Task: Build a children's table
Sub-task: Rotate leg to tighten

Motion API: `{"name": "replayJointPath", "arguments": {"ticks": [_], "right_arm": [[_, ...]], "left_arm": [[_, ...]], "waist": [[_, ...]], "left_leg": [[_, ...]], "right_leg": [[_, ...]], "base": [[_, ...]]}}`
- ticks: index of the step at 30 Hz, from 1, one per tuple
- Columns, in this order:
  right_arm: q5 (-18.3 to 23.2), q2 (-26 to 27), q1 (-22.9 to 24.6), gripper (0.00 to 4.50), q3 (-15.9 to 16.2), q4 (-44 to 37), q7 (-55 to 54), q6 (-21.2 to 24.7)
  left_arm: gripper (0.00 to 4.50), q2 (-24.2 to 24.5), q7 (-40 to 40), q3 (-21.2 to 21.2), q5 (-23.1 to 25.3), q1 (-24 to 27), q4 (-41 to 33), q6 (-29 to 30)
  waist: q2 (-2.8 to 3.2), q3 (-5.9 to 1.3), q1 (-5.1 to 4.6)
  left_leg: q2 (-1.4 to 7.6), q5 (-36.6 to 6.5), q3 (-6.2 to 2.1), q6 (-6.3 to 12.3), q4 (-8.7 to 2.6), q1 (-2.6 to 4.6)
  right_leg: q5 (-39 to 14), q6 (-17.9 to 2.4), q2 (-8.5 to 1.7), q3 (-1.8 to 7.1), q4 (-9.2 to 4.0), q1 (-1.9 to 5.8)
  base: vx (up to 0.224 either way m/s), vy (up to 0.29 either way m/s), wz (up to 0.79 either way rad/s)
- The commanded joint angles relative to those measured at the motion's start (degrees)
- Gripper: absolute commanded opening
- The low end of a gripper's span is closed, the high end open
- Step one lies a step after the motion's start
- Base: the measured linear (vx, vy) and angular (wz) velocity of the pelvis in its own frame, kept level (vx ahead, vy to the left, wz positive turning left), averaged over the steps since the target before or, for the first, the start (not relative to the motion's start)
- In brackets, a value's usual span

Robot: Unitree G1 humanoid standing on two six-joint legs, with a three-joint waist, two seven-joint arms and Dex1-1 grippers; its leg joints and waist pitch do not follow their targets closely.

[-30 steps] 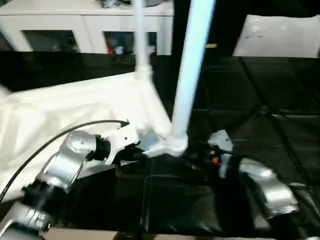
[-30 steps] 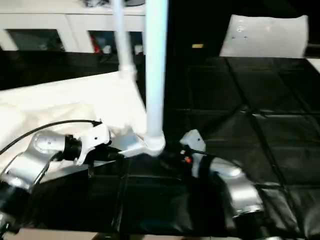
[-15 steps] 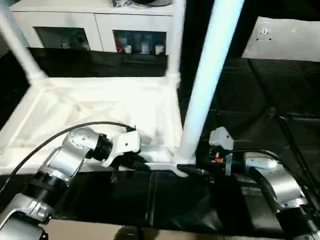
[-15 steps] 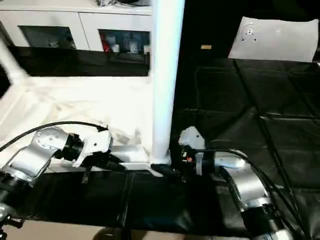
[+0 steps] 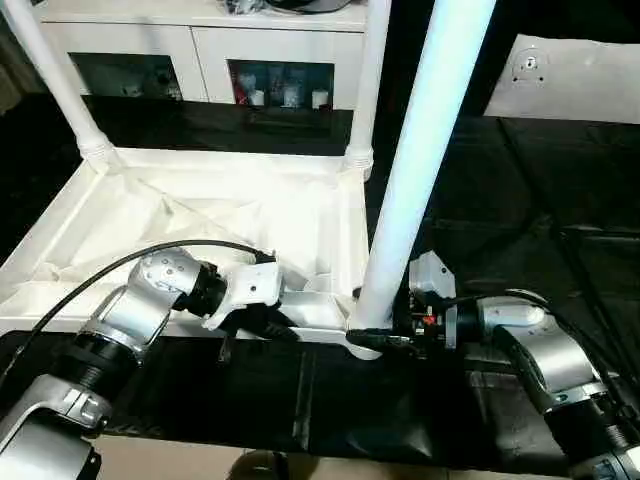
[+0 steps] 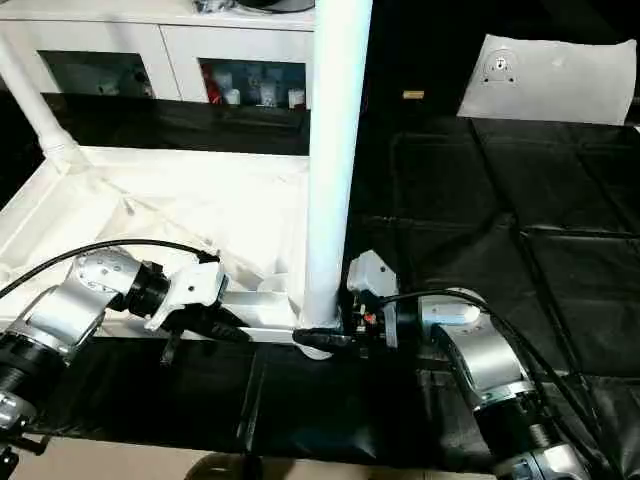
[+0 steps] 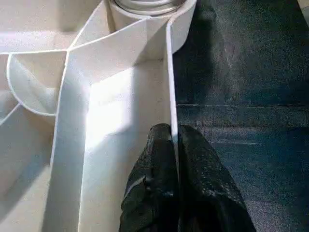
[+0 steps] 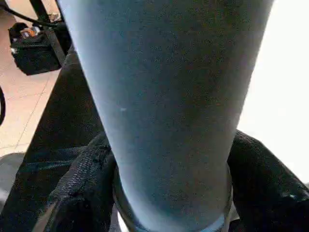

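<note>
On your left, the upturned table top (image 5: 200, 215) lies on the black mat (image 5: 520, 200), ribbed underside up, its near rim along the mat's front part. Two legs stand in the far corner sockets: the far-left leg (image 5: 45, 75) and the far-right leg (image 5: 372, 80). Your left gripper (image 7: 175, 159) sits at the near rim, its two black fingers pinched tight on the thin rim wall, one finger on each side of it. Moving right, the near-right leg (image 5: 420, 160) rises upright from the near-right corner socket (image 5: 365, 340). Your right gripper (image 5: 385, 340) reaches in level from the right, its fingers (image 8: 82, 188) standing to either side of this leg's base and touching it. Behind the table top, a white cabinet (image 5: 200, 50) with glass-fronted compartments stands at the back.
</note>
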Motion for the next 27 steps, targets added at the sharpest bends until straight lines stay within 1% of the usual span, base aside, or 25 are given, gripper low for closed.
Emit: {"name": "replayJointPath", "arguments": {"ticks": [1,3,5,6,7,8,9,10,11,12,13,14,15,16,17,18,19,20,21,22,23,24,25,26,27], "right_arm": [[0.39,-0.82,-0.79,2.83,-0.16,0.77,0.61,0.56],[0.38,-0.79,-0.83,2.77,-0.15,0.9,0.78,0.66],[0.79,-0.74,-0.64,2.75,-0.1,0.71,1.12,1.34],[1.47,-0.55,-0.08,2.74,-0.09,-0.16,1.25,2.66],[1.47,-0.55,-0.08,2.74,-0.09,-0.16,1.25,2.66],[1.58,-0.46,0.19,2.74,-0.04,-0.52,1.12,3.07],[2.08,-0.06,0.85,2.74,-0.1,-1.42,0.47,4.31],[2.83,0.66,1.46,2.74,-0.48,-2.4,-0.81,5.82],[4.01,2.91,2.84,2.73,-1.33,-4.66,-4.42,7.84],[4.43,4.18,3.49,2.73,-1.7,-5.71,-6.41,8.66],[4.22,5.45,3.88,2.72,-1.95,-6.3,-8.82,9.48],[3.34,6.99,4.18,2.72,-2.15,-6.53,-11.86,9.63],[2.75,8.32,4.33,2.72,-2.31,-6.56,-14.14,9.67],[1.89,10.56,4.57,2.72,-2.5,-6.71,-17.91,9.96],[1.1,12.41,4.54,2.72,-2.65,-6.62,-21.05,10.39],[0.51,14.16,4.41,2.72,-2.79,-6.53,-23.8,10.95],[-0.14,16.06,4.23,2.72,-2.75,-6.41,-26.45,11.32],[-1.09,17.81,4.1,2.72,-2.67,-6.44,-29.1,11.85],[-2.77,20.87,3.76,2.72,-2.53,-5.79,-33.77,12.56],[-3.22,21.55,3.67,2.72,-2.47,-5.59,-34.85,12.62],[-4.01,22.61,3.55,2.72,-2.38,-5.29,-36.63,12.71],[-4.97,23.99,3.31,2.72,-2.28,-4.7,-38.93,12.78],[-6.3,25.54,2.93,2.72,-1.96,-3.82,-41.87,12.86],[-6.3,25.54,2.93,2.72,-1.96,-3.82,-41.87,12.86],[-7.44,26.18,2.55,2.72,-1.88,-2.91,-43.88,12.53]], "left_arm": [[0.0,0.28,-3.21,-1.45,0.11,-1.19,-0.68,-1.96],[0.0,0.27,-3.26,-1.44,0.17,-1.26,-0.47,-2.1],[0.0,0.12,-3.22,-1.26,0.15,-1.31,-0.23,-1.97],[0.0,-0.27,-2.59,-0.74,-0.46,-1.14,-0.6,-0.4],[0.0,-0.27,-2.59,-0.74,-0.46,-1.14,-0.6,-0.4],[0.0,-0.34,-2.06,-0.62,-0.46,-1.03,-1.0,0.41],[0.0,-0.46,-1.01,-0.38,-0.52,-0.7,-2.23,2.09],[0.0,-0.82,0.25,0.1,-0.83,-0.39,-3.47,3.9],[0.0,-1.85,3.8,1.22,-0.95,0.23,-5.82,7.18],[0.0,-2.37,5.6,1.73,-0.87,0.51,-6.88,8.73],[0.0,-2.89,7.18,2.24,-0.93,0.78,-7.88,10.68],[0.0,-3.86,9.37,3.12,-1.27,1.1,-8.98,13.13],[0.0,-5.11,11.38,4.09,-2.01,1.32,-9.88,15.44],[0.0,-7.25,14.88,5.69,-3.07,1.67,-11.43,19.41],[0.0,-8.91,17.75,6.54,-2.99,1.8,-12.39,21.53],[0.0,-10.52,20.64,7.28,-2.54,1.85,-13.17,23.44],[0.0,-12.7,24.21,8.28,-2.06,1.83,-13.9,25.77],[0.0,-14.89,27.54,9.23,-1.65,1.76,-14.68,28.2],[0.0,-18.65,33.08,10.37,-0.41,1.56,-15.65,31.52],[0.0,-19.54,34.43,10.56,-0.06,1.53,-15.88,32.14],[0.0,-20.98,36.66,10.85,0.5,1.51,-16.27,33.13],[0.0,-22.96,39.46,11.08,1.18,1.46,-16.64,34.22],[0.0,-25.5,42.96,10.89,2.28,1.54,-17.34,35.79],[0.0,-25.5,42.96,10.89,2.28,1.54,-17.34,35.79],[0.0,-26.45,44.38,10.05,3.33,1.66,-17.57,36.18]], "waist": [[0.04,-3.9,-0.19],[0.12,-3.83,-0.18],[0.02,-3.74,-0.2],[0.07,-3.69,-0.19],[-0.04,-3.59,-0.24],[0.02,-3.63,-0.19],[0.16,-3.52,-0.28],[0.09,-3.43,-0.29],[0.16,-3.38,-0.34],[0.09,-3.37,-0.3],[0.36,-3.13,-0.59],[0.41,-3.13,-0.68],[0.28,-2.99,-0.96],[0.6,-2.68,-1.3],[0.45,-2.5,-1.58],[0.23,-2.59,-2.03],[0.15,-2.46,-2.62],[0.22,-2.43,-2.72],[-0.01,-2.6,-3.04],[0.09,-2.73,-3.31],[0.06,-2.79,-3.36],[0.08,-2.75,-3.42],[-0.37,-2.88,-3.39],[-0.25,-2.88,-3.45],[-0.1,-2.85,-3.25]], "left_leg": [[4.38,-7.6,-1.58,4.76,-3.63,2.34],[4.43,-8.61,-1.61,4.23,-3.77,2.37],[4.47,-9.49,-1.59,3.66,-3.88,2.44],[4.46,-9.83,-1.59,3.41,-3.93,2.45],[4.44,-10.04,-1.56,3.28,-3.95,2.44],[4.46,-10.08,-1.57,3.21,-3.95,2.48],[4.47,-10.4,-1.55,2.91,-4.03,2.49],[4.62,-10.11,-1.63,2.89,-4.15,2.53],[4.59,-9.87,-1.67,2.97,-4.15,2.5],[4.68,-9.95,-1.68,3.11,-4.23,2.55],[4.49,-10.62,-1.74,2.79,-4.43,2.36],[4.38,-11.16,-1.78,2.44,-4.4,2.42],[4.29,-12.33,-1.85,1.59,-4.55,2.41],[4.38,-13.4,-1.86,0.32,-4.83,2.47],[4.25,-14.75,-1.87,-0.12,-4.94,2.39],[4.11,-15.32,-1.93,-0.85,-4.97,2.41],[4.06,-14.55,-2.0,-1.09,-5.14,2.0],[3.93,-14.11,-1.98,-1.02,-5.08,1.99],[3.95,-13.01,-1.85,-0.63,-4.83,2.23],[3.84,-10.54,-1.76,0.26,-4.64,2.06],[3.76,-9.35,-1.76,0.75,-4.49,1.99],[3.61,-7.69,-1.67,1.9,-4.29,1.92],[3.45,-6.41,-1.6,3.13,-4.08,1.81],[3.49,-5.52,-1.56,3.6,-4.05,1.71],[3.45,-4.93,-1.59,4.52,-3.97,1.83]], "right_leg": [[7.6,-15.75,-5.49,2.29,-3.32,1.4],[5.95,-15.69,-5.51,2.29,-3.42,1.37],[4.7,-15.66,-5.54,2.35,-3.5,1.34],[4.2,-15.71,-5.56,2.38,-3.55,1.33],[3.69,-15.75,-5.55,2.42,-3.58,1.31],[3.46,-15.7,-5.59,2.43,-3.6,1.27],[3.16,-15.61,-5.56,2.48,-3.65,1.22],[3.75,-15.57,-5.52,2.54,-3.54,1.22],[4.13,-15.66,-5.5,2.51,-3.45,1.12],[4.28,-15.59,-5.62,2.6,-3.56,1.1],[3.21,-15.41,-5.5,2.57,-3.67,1.05],[2.37,-15.46,-5.57,2.56,-3.77,0.97],[0.19,-15.32,-5.61,2.61,-3.99,0.99],[-1.42,-15.27,-5.58,2.71,-3.99,0.8],[-3.28,-15.23,-5.57,2.72,-4.31,0.73],[-4.87,-14.88,-5.63,2.82,-4.41,0.91],[-4.63,-14.38,-5.49,2.85,-4.26,1.14],[-4.41,-14.3,-5.47,2.81,-4.38,1.05],[-2.79,-14.49,-5.52,2.96,-4.53,0.98],[0.12,-14.62,-5.47,3.0,-4.45,1.14],[1.62,-14.59,-5.46,2.95,-4.38,1.26],[3.61,-14.44,-5.37,2.89,-4.44,1.35],[5.16,-14.18,-5.41,2.88,-4.52,1.61],[6.11,-14.14,-5.37,2.9,-4.34,1.65],[6.44,-13.74,-5.25,2.79,-4.5,1.52]], "base": [[0.0,0.0,0.0],[0.0,0.0,0.0],[0.0,0.0,0.0],[0.0,0.0,0.0],[0.0,0.0,0.0],[0.0,0.0,0.0],[0.0,0.0,0.0],[0.0,0.0,0.0],[0.0,0.0,0.0],[0.0,0.0,0.0],[0.0,0.0,0.0],[0.0,0.0,0.0],[0.0,0.0,0.0],[0.0,0.0,0.0],[0.0,0.0,0.0],[0.0,0.0,0.0],[0.0,0.0,0.0],[0.0,0.0,0.0],[0.0,0.0,0.0],[0.0,0.0,0.0],[0.0,0.0,0.0],[0.0,0.0,0.0],[0.0,0.0,0.0],[0.0,0.0,0.0],[0.0,0.0,0.0]]}}
